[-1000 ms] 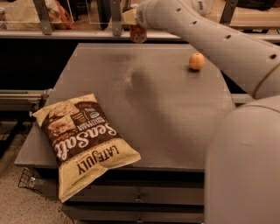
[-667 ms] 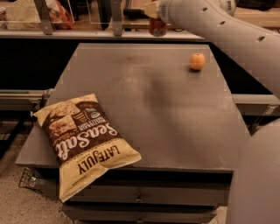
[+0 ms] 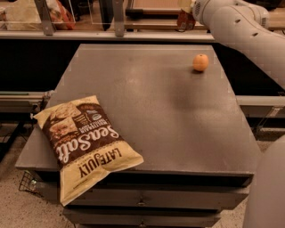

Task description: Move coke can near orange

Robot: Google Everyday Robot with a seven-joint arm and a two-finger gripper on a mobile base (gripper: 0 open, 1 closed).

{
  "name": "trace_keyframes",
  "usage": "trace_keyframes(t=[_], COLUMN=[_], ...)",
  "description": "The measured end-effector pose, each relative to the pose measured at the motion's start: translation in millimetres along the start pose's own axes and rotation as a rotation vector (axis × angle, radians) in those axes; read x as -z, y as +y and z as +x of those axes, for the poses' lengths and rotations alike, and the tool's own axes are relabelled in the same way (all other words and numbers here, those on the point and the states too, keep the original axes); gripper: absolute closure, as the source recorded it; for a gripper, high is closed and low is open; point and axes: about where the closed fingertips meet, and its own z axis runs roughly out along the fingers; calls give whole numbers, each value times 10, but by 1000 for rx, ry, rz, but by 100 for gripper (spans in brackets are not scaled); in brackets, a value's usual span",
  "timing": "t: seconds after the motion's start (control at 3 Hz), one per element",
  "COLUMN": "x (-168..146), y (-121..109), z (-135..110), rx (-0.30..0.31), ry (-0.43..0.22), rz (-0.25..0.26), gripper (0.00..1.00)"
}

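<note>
In the camera view, the gripper [image 3: 186, 10] hangs at the top edge of the frame, above the far edge of the table [image 3: 151, 111], at the end of the arm [image 3: 240, 31] that reaches in from the right; its jaws are clamped on the can [image 3: 184, 22], which hangs below it in the air, only its dark red lower part showing; the can touches nothing but the gripper. The orange [image 3: 201, 62] sits alone near the far right corner of the table, just nearer the camera than the can and a little to the right; the two are near but apart. The bag [image 3: 84, 147] lies flat at the near left corner, well apart from both, one end over the table's edge.

The can is likely light and stiff but thin-walled, so a hard squeeze could dent it; its painted metal is smooth and may slip, so a grip across the middle of the body suits it best. The orange is round and free to roll, so the can should come down beside it, not against it.
</note>
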Motion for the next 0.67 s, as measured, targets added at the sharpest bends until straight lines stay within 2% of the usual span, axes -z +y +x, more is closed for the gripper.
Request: trace_keyframes(t=[0.33,0.67], x=[-133,-128], y=[-257,-581], z=[-6,9], rx=[-10,0], ry=[-22,-1], rz=[28,73], gripper=[100,100])
